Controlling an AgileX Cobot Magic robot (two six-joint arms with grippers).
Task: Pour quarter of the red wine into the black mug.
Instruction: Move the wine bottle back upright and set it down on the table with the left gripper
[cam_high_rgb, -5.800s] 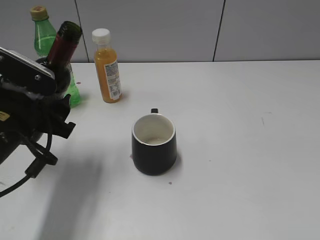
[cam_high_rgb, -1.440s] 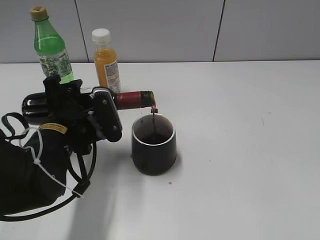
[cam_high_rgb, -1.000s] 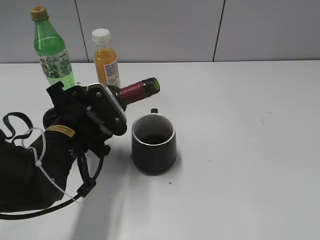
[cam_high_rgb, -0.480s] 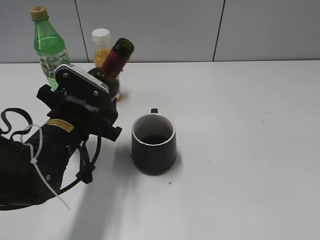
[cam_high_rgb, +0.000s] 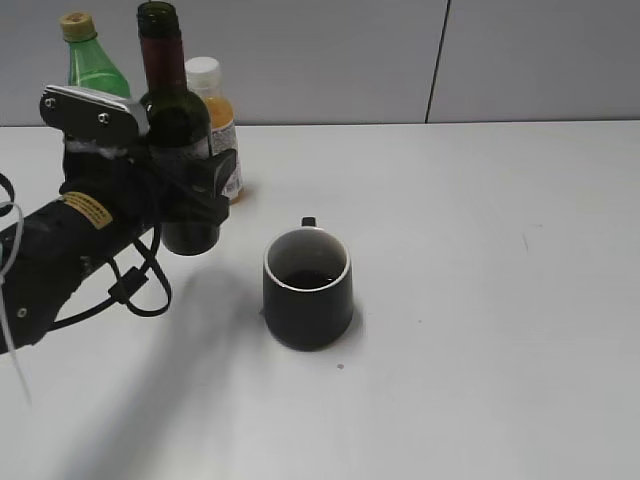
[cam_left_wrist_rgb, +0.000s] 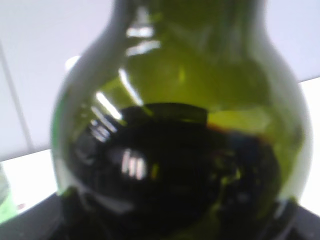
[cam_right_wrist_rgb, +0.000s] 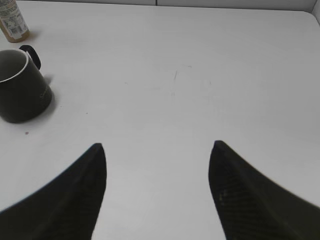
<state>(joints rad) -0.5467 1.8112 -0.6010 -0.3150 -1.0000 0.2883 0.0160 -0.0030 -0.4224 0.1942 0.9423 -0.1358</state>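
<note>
My left gripper (cam_high_rgb: 180, 190) is shut on the red wine bottle (cam_high_rgb: 176, 120) and holds it upright above the table, left of the black mug (cam_high_rgb: 308, 300). The bottle fills the left wrist view (cam_left_wrist_rgb: 180, 150), with dark liquid in its lower part. The mug stands in the middle of the table with dark red wine inside; it also shows at the left of the right wrist view (cam_right_wrist_rgb: 22, 95), handle to the back. My right gripper (cam_right_wrist_rgb: 157, 147) is open and empty over bare table, right of the mug, and is out of the exterior view.
An orange juice bottle (cam_high_rgb: 215, 100) with a white cap and a green plastic bottle (cam_high_rgb: 90, 65) stand at the back left, behind the held bottle. The juice bottle's base shows in the right wrist view (cam_right_wrist_rgb: 12, 22). A grey panel wall runs behind the white table (cam_high_rgb: 480, 300).
The left gripper tipped the bottle back from pouring over the mug to upright. The mug now holds dark wine; it was empty earlier.
</note>
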